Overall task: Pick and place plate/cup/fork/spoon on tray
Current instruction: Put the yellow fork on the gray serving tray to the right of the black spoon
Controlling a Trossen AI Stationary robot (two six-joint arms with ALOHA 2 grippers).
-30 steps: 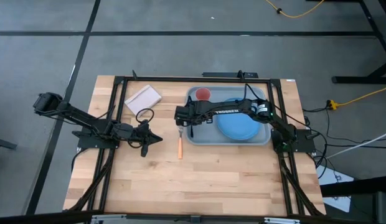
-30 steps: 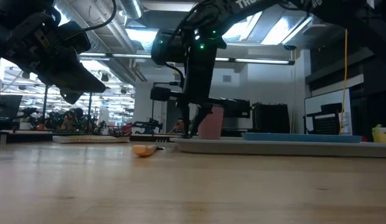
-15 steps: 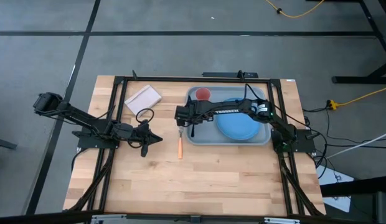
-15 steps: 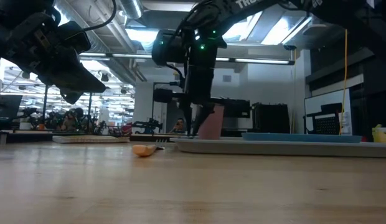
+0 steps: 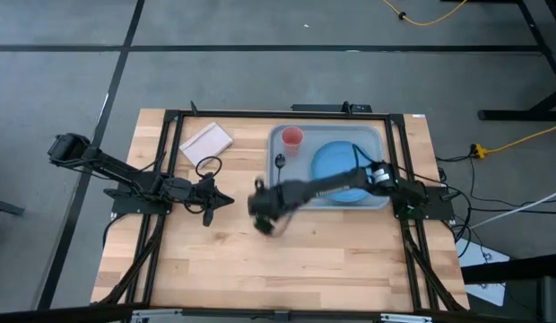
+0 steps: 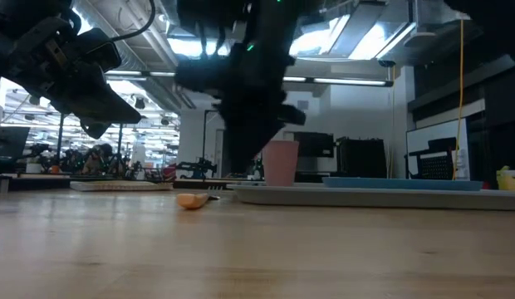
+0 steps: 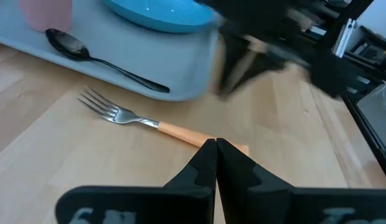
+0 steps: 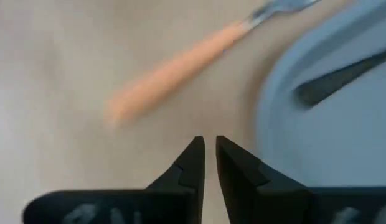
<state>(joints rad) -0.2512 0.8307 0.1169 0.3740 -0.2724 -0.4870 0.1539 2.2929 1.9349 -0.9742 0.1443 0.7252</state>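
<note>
Three of the four pieces already sit in the tray point(image 5: 377, 199): the blue plate point(image 5: 334, 161) right of centre, the pink cup point(image 5: 292, 137) in its upper-left corner, and the dark spoon point(image 5: 280, 162) along its left side. You have only the fork point(image 7: 143, 120) left. It lies flat on the pale wood surface point(image 5: 287, 269) just outside the tray's left rim, mostly hidden under the right arm in the overhead frame.

Your right pincer point(image 5: 263, 208) is blurred over the surface below the tray's lower-left corner, and its wrist camera shows the fingers nearly pinched together with nothing between them. Spread them before you descend. Turn the wrist so the fingers straddle the handle crosswise, and grip mid-handle rather than at the tines.

The orange handle looks slim, smooth and low to the wood, so I judge it could skid or roll if only one fingertip lands first. The silver tines are thin and glossy, a poor hold. The tray's raised, rounded rim means you should lift clear before carrying over.

Your left pincer point(image 5: 220, 199) waits clenched at centre-left.
</note>
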